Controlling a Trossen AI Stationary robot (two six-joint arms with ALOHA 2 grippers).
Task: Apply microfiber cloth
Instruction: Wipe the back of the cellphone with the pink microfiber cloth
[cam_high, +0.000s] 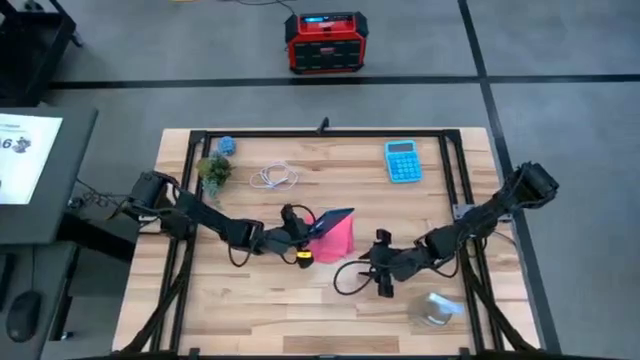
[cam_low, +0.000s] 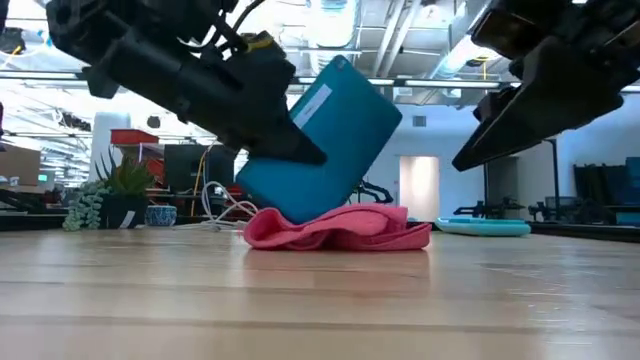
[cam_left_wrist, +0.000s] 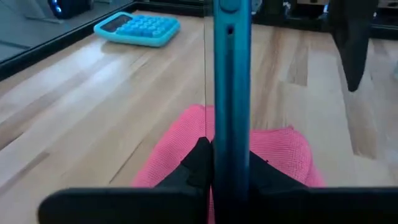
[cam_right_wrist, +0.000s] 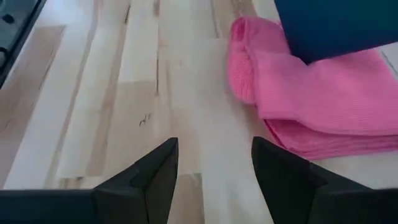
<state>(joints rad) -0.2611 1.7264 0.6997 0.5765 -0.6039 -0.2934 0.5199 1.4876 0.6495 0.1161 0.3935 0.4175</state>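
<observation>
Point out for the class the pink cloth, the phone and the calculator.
cloth (cam_low: 345, 228): low view, middle of its crumpled top.
phone (cam_low: 330, 140): low view, centre of its teal back, tilted over the cloth.
calculator (cam_high: 402, 161): high view, middle of its keypad.

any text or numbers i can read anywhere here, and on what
"6": on the white sheet at the left edge of the high view; the marks beside it are blurred.
Pale label on the phone held in the left gripper: blurred.
Calculator keys: too small.
Red box on the floor: its display is unreadable.
</observation>
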